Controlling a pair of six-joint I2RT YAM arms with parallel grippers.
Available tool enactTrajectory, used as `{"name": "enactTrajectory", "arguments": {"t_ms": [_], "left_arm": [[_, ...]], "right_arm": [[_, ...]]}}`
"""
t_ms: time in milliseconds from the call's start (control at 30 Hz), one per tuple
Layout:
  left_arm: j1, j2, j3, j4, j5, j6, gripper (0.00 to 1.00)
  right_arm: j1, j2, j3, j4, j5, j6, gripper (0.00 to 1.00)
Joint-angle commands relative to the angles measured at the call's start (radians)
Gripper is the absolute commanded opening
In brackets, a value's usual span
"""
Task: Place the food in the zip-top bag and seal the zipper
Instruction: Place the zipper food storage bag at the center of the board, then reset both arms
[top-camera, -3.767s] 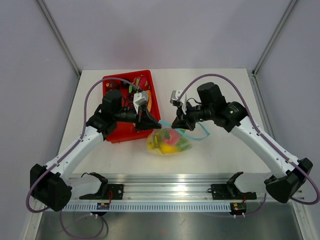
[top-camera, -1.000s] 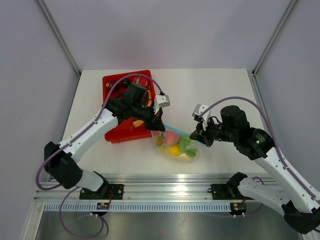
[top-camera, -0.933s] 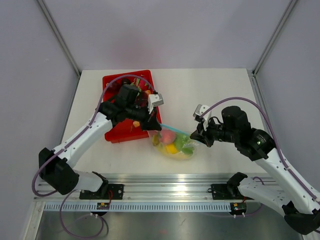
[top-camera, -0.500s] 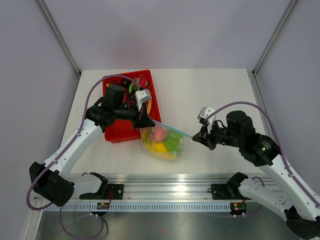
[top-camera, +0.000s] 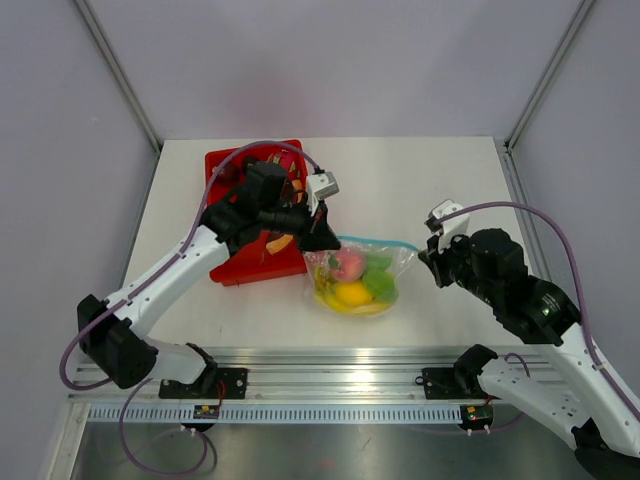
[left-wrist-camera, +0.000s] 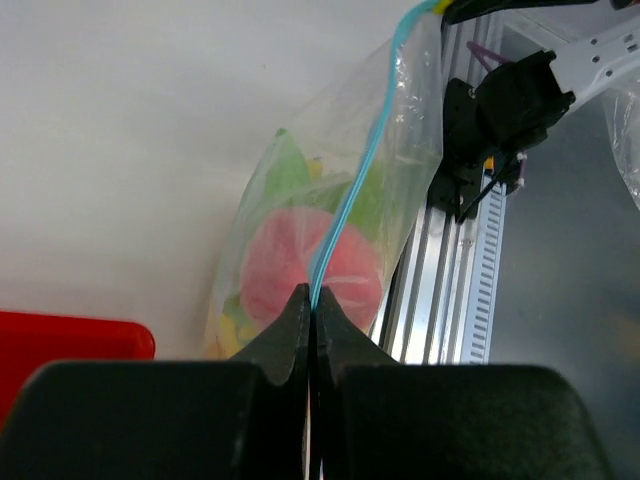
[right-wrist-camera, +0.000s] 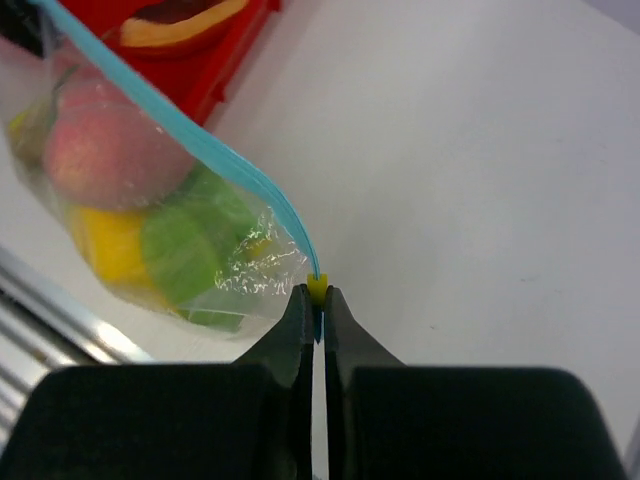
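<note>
Both ends of the zipper (top-camera: 375, 242) pinched: left end effector (left-wrist-camera: 312, 300) clenched by the red tray (top-camera: 248, 270), right end effector (right-wrist-camera: 318, 300) opposite. Between sags the zip-top bag (top-camera: 358, 290), food (top-camera: 348, 268) inside, over table (top-camera: 420, 180). Best: strip taut, pinch run evenly.

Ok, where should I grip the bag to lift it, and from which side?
Grip the zipper at its two ends, coming in from either end along its line, jaws across its flat faces, as the left gripper and right gripper do now. The strip is thin, flat and taut; the bag below bulges with food and would likely slip.
</note>
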Motion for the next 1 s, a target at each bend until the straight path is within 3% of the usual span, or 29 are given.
{"name": "enactTrajectory", "arguments": {"t_ms": [0, 133, 167, 333, 367, 400, 500, 533, 633, 767, 967], "left_arm": [[-0.025, 0.065, 0.134, 0.209, -0.022, -0.105, 0.00], [-0.024, 0.265, 0.330, 0.171, -0.051, -0.069, 0.02], [-0.024, 0.315, 0.453, 0.153, -0.045, -0.034, 0.03], [-0.012, 0.566, 0.844, 0.077, -0.016, -0.020, 0.08], [-0.001, 0.609, 0.877, 0.084, 0.007, -0.046, 0.18], [0.007, 0.622, 0.901, 0.099, 0.032, -0.052, 0.38], [0.037, 0.576, 0.776, 0.194, 0.081, -0.134, 0.91], [0.051, 0.553, 0.714, 0.253, 0.063, -0.152, 0.96], [0.068, 0.441, 0.552, 0.309, -0.003, -0.157, 0.99], [0.082, 0.351, 0.540, 0.204, -0.112, -0.117, 0.99], [0.082, 0.170, 0.427, 0.093, -0.334, -0.135, 0.99]], "right_arm": [[-0.002, 0.019, 0.088, 0.065, 0.378, 0.134, 0.02], [-0.002, 0.102, 0.173, 0.086, 0.548, 0.157, 0.00], [-0.002, 0.110, 0.174, 0.122, 0.586, 0.110, 0.00], [-0.008, 0.172, 0.134, 0.499, 0.681, -0.103, 0.00], [-0.011, 0.188, 0.132, 0.527, 0.690, -0.122, 0.00], [-0.011, 0.202, 0.129, 0.542, 0.684, -0.142, 0.00], [-0.011, 0.232, 0.118, 0.429, 0.565, -0.104, 0.56], [-0.011, 0.242, 0.112, 0.395, 0.509, -0.087, 0.74], [-0.011, 0.240, 0.077, 0.320, 0.506, 0.002, 0.83], [-0.014, 0.210, 0.054, 0.275, 0.557, 0.103, 0.90], [-0.037, 0.257, 0.137, 0.060, 0.648, 0.310, 0.96]]}}
